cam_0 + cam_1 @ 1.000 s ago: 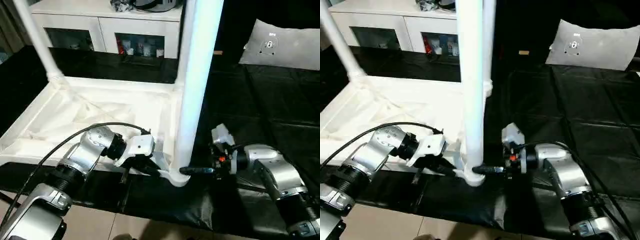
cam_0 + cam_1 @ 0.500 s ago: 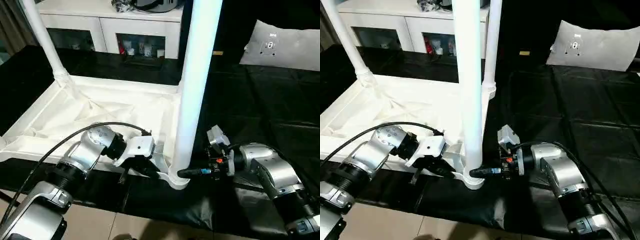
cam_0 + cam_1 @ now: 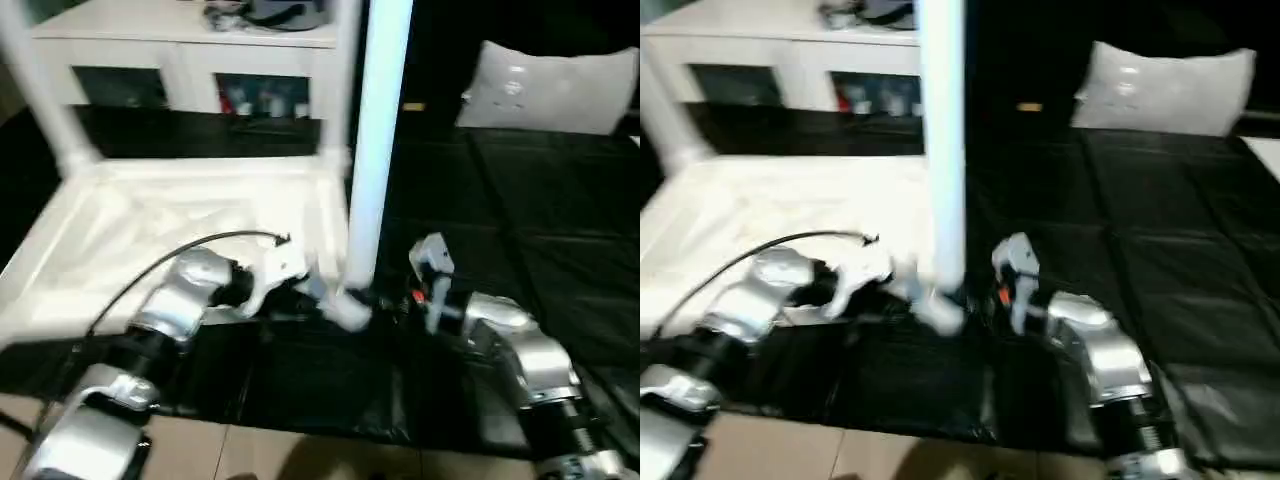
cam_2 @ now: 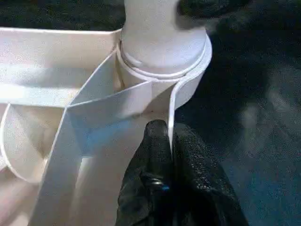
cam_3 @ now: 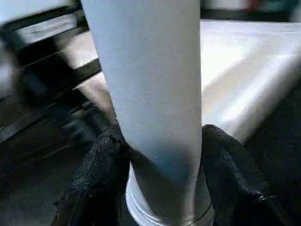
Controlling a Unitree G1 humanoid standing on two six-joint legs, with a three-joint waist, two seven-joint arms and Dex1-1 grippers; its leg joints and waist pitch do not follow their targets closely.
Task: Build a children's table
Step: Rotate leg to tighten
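A: Start with the head cameras. Where is the children's table (image 3: 190, 215)?

B: Upside down on the black padded surface (image 3: 520, 210), ribbed underside up, in front of the white cabinet (image 3: 190, 55). The near corner leg (image 3: 375, 150) stands upright in its round corner socket (image 3: 348, 305), and more legs rise at the far corners. The left hand (image 3: 318, 292) is at the near corner from one side, the right hand (image 3: 395, 298) from the other.

A: And the left wrist camera?

B: Its two black fingers (image 4: 157, 141) are pinched tight on a thin rib (image 4: 170, 113) of the tabletop, just below the socket (image 4: 188, 84). That wall looks like it would flex, so it steadies the top but I would not pull hard on it.

A: The right wrist view?

B: The fingers (image 5: 101, 174) sit about half spread, one on each side of the leg (image 5: 146, 80), right above the socket collar, clasping it low down.

A: How will it handle?

B: Hollow white plastic, so probably light and fairly stiff, but smooth and rounded, which can slip. Low on the leg is the sensible hold for pressing it home.
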